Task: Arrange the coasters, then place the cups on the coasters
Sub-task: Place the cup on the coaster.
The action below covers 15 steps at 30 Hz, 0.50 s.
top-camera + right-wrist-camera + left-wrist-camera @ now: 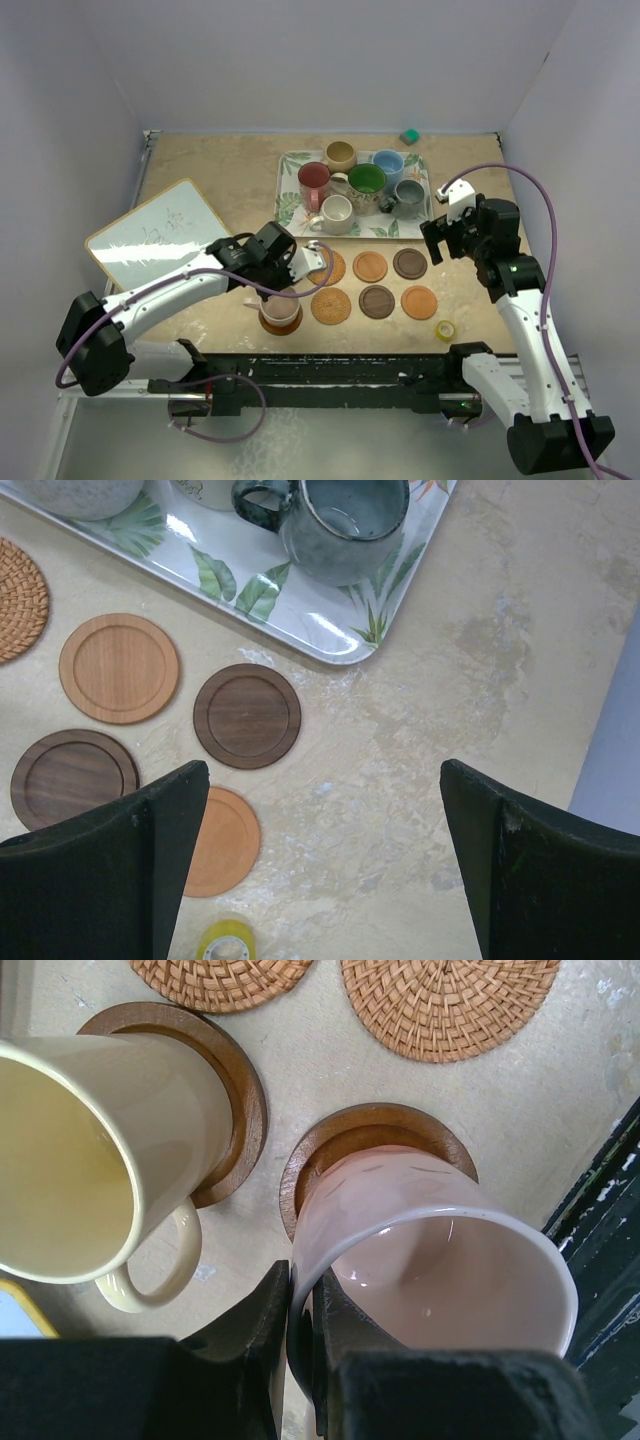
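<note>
Pink glazed ceramic mug (400, 1195), frame's lower right: stiff, slick, breakable; left gripper (303, 1302) pinches its rim wall, seemingly firmly.

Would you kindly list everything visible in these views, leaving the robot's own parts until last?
tray: one, white with green leaves, far centre.
cups on it: six; tan cup, blue cup, dark red cup, green cup, grey cup, white cup.
pink cup: one, on a dark brown coaster, near edge.
yellow cup: one, on a second brown coaster beside it.
bare coasters: six, two woven, two dark, two light orange, in two rows before the tray.
whiteboard: one, white, left.
tape roll: one, yellow, near right.
small block: one, green, far edge.
left gripper: shut on the pink cup's rim.
right gripper: open, hovering right of the tray.
</note>
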Available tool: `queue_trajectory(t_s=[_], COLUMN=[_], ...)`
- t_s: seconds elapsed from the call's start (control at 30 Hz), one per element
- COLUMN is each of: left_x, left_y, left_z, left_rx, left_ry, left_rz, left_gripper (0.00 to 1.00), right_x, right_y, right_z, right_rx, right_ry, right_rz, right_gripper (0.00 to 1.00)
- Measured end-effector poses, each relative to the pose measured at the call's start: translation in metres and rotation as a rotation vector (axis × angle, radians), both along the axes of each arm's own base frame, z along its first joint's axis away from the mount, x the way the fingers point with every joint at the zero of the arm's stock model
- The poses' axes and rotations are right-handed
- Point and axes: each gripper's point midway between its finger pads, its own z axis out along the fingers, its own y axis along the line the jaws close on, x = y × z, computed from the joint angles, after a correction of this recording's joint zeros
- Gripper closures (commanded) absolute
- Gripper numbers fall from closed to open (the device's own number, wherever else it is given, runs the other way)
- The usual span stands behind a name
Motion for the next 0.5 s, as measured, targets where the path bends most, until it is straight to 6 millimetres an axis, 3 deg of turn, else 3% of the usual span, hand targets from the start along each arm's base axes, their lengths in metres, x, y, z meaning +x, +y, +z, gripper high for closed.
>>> queue_trajectory(t_s=[0.5], left_x=[0.003], left_y=[0.000], left_z=[-0.019], left_rx=[0.027], left_ry=[0.002], left_rz=[-0.009], left_gripper=[0.94], right_x=[0.000], right_y=[-0.001], right_z=[-0.003], right_rx=[-0.005], right_ry=[0.005], right_rz=[0.001], right_gripper=[0.00])
